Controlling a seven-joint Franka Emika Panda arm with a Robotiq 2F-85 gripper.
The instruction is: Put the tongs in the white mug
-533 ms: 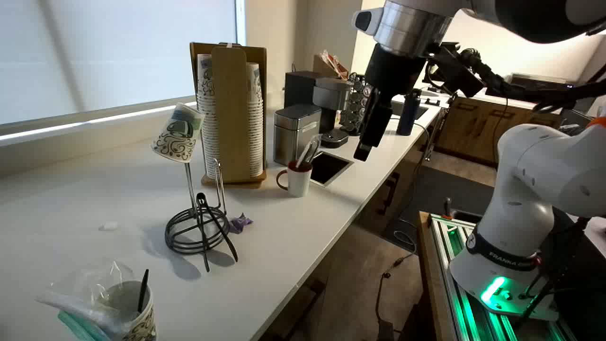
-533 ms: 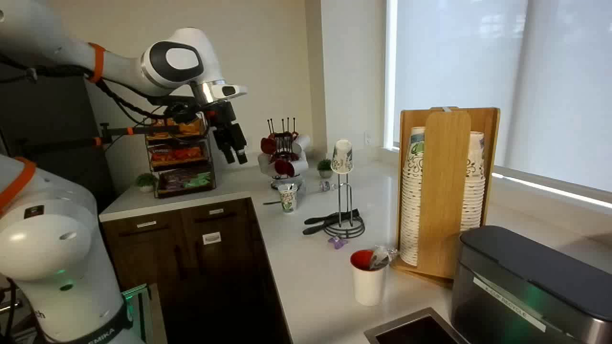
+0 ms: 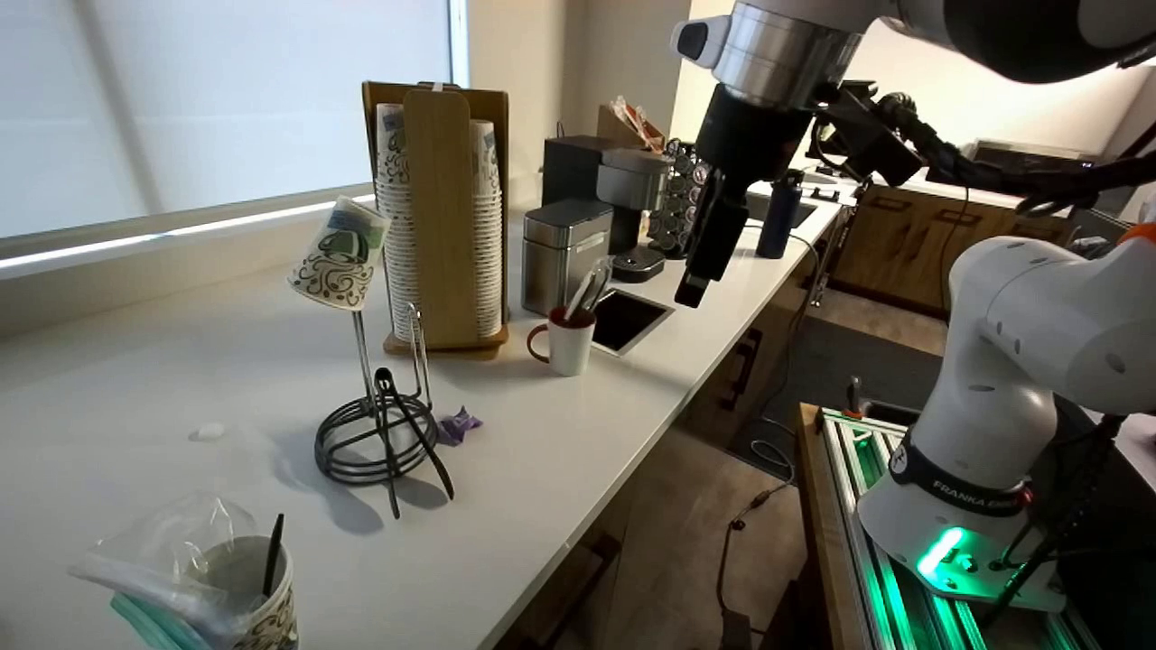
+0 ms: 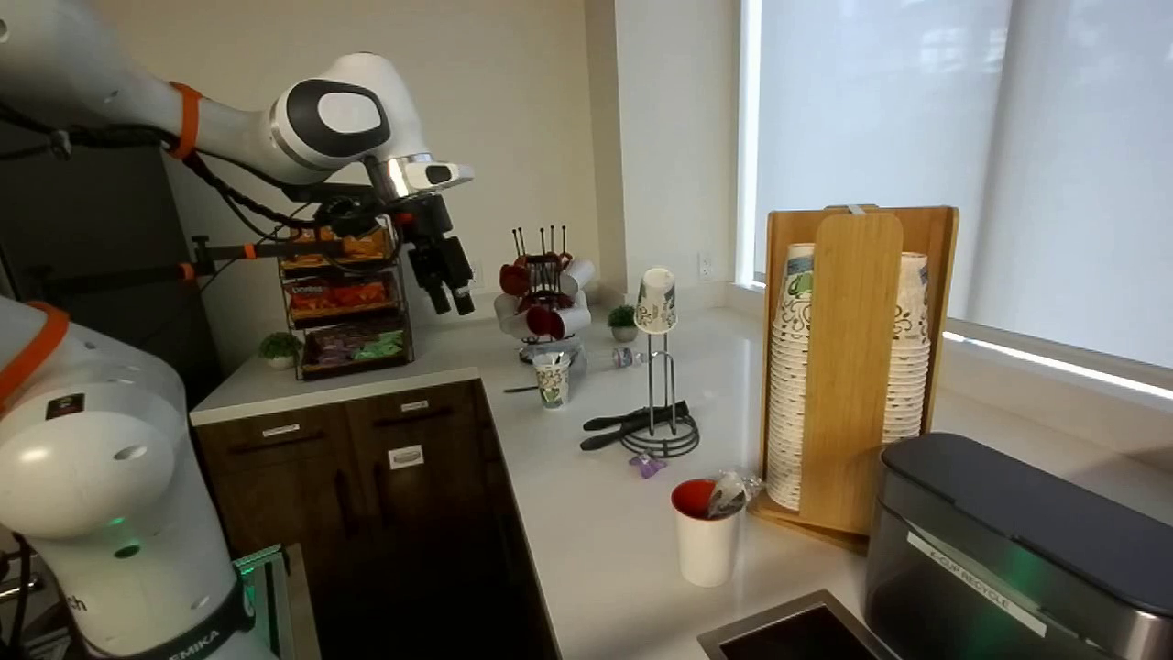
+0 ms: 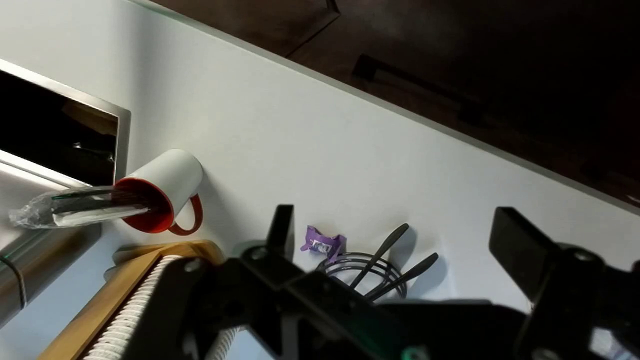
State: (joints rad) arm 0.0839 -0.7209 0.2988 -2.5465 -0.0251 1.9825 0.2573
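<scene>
Judging by how things lie, none of the task is done yet: the tongs (image 4: pixel 632 423) rest across the coiled base of the wire stand (image 4: pixel 660 451), their free ends poking out past the rings, and the white mug (image 3: pixel 570 350) stands well apart on the worktop (image 5: pixel 350 150). The pincer (image 5: pixel 392 220) hangs above it, its jaws spread wide with nothing between them. Left to do, I would say, is everything: reach down, grip, lift clear of the stand, carry across and lower into the mug. That mug already holds something in clear wrap (image 5: pixel 82 204) (what exactly, I cannot make out), so room inside may be tight.
</scene>
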